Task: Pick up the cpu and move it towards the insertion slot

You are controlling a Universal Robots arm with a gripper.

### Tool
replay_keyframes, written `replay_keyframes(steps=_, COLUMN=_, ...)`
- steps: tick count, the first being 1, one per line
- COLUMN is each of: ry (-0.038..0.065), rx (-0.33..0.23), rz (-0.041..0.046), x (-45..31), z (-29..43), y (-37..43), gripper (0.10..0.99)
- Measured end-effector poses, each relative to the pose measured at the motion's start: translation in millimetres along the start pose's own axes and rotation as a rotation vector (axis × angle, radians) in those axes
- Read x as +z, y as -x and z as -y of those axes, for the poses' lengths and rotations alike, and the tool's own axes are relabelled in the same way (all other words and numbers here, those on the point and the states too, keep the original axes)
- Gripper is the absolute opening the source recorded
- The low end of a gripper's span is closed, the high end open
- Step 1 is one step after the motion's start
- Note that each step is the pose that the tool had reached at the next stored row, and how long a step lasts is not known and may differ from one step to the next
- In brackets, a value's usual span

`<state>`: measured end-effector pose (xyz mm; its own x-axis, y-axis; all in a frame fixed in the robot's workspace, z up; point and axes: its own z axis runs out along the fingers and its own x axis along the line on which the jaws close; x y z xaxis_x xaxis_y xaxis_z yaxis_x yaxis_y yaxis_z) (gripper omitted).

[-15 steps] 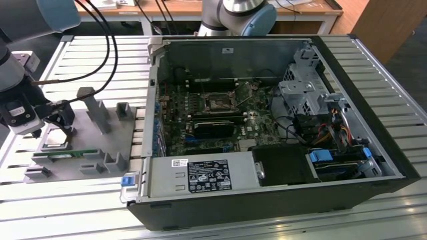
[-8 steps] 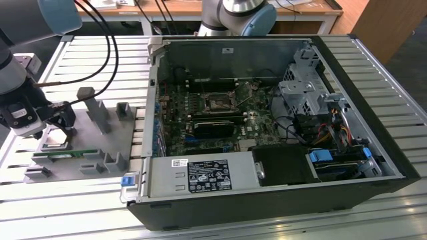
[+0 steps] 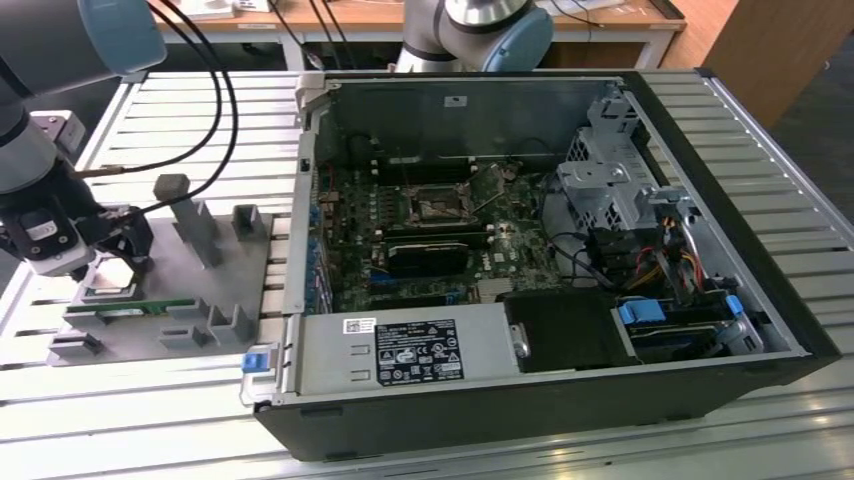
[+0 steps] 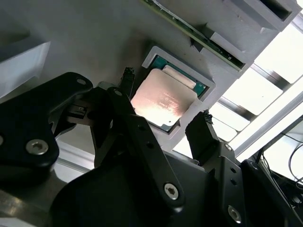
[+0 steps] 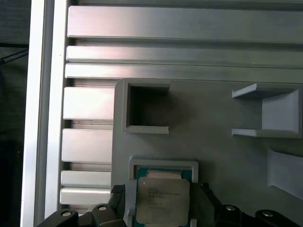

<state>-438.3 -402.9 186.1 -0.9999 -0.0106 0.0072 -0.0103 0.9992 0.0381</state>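
While the gripper (image 3: 118, 260) hung low over the grey fixture plate (image 3: 200, 322) at the exterior view's left, the work stood at the grasping step, with nothing lifted yet. The cpu (image 4: 163, 101) lay flat, metal top up, in its shallow square pocket (image 4: 185, 124) on that plate, and both wrist views showed it between the two black fingers (image 4: 204, 124). The jaws were spread wide, one finger on either side of the chip; neither seemed to press on it, though one tip sat just beside a corner.

The insertion slot (image 3: 438, 205), a shiny-framed socket on the green motherboard (image 3: 523, 238), lay well apart to the exterior view's right, inside the open computer case (image 3: 747, 250) and across the slatted table (image 3: 200, 120).

As I judged it, the approach was about done and the pick itself had not begun. A good grasp from here would call for the fingers to come down past the pocket's raised rim and meet opposite edges of the chip squarely. The chip looked thin and slick, so a skewed pinch might tip it or jam it against the pocket wall.
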Motion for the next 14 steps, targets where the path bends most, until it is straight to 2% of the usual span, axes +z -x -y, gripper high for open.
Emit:
replay_keyframes(steps=10, ry=0.0, rx=0.001, rz=-0.0003, x=5.6, z=0.5, y=0.0, gripper=0.718)
replay_keyframes(steps=12, ry=0.0, rx=0.001, rz=-0.0001, x=5.7, z=0.5, y=0.0, gripper=0.702)
replay_keyframes(steps=13, ry=0.0, rx=0.001, rz=0.0, x=5.8, z=0.5, y=0.0, gripper=0.631)
replay_keyframes(steps=14, ry=0.0, rx=0.002, rz=0.0, x=5.8, z=0.5, y=0.0, gripper=0.631)
